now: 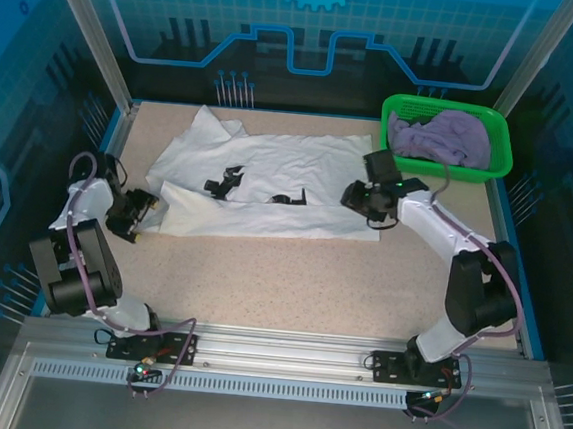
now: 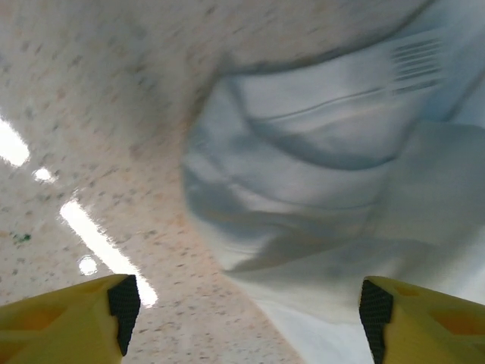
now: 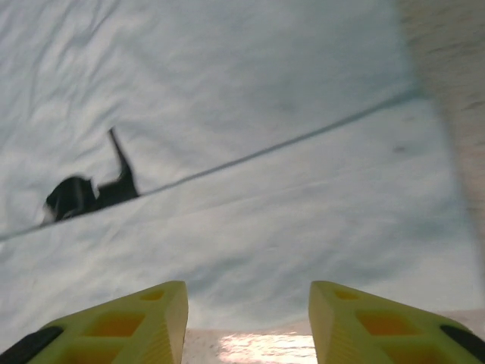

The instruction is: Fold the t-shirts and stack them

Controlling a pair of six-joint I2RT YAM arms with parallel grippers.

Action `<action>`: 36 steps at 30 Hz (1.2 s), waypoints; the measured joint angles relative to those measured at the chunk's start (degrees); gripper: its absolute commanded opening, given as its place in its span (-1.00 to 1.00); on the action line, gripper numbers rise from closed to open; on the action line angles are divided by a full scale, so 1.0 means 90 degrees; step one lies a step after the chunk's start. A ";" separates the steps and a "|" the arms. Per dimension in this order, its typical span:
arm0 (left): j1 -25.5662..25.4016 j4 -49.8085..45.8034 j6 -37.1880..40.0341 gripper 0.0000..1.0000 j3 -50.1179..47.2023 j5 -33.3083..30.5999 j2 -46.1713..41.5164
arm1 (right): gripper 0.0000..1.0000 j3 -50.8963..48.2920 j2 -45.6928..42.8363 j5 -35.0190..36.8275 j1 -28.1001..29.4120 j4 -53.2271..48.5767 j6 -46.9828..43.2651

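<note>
1. The white t-shirt lies spread across the far middle of the speckled table, with small black prints near its centre and a long crease along its near side
2. The lavender t-shirt sits crumpled inside the green mesh basket at the far right corner, near the white shirt's right end
3. The left gripper sits low at the white shirt's near left corner; the left wrist view shows its yellow fingers spread wide, bunched white cloth ahead, nothing pinched
4. The right gripper hovers at the shirt's right edge, its fingers apart over the cloth, gripping nothing
</note>
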 measured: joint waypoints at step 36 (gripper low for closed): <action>0.1316 0.0877 -0.0255 -0.75 -0.0359 0.0374 0.0716 | -0.21 -0.1156 0.0969 -0.0911 -0.0702 0.1411 0.0500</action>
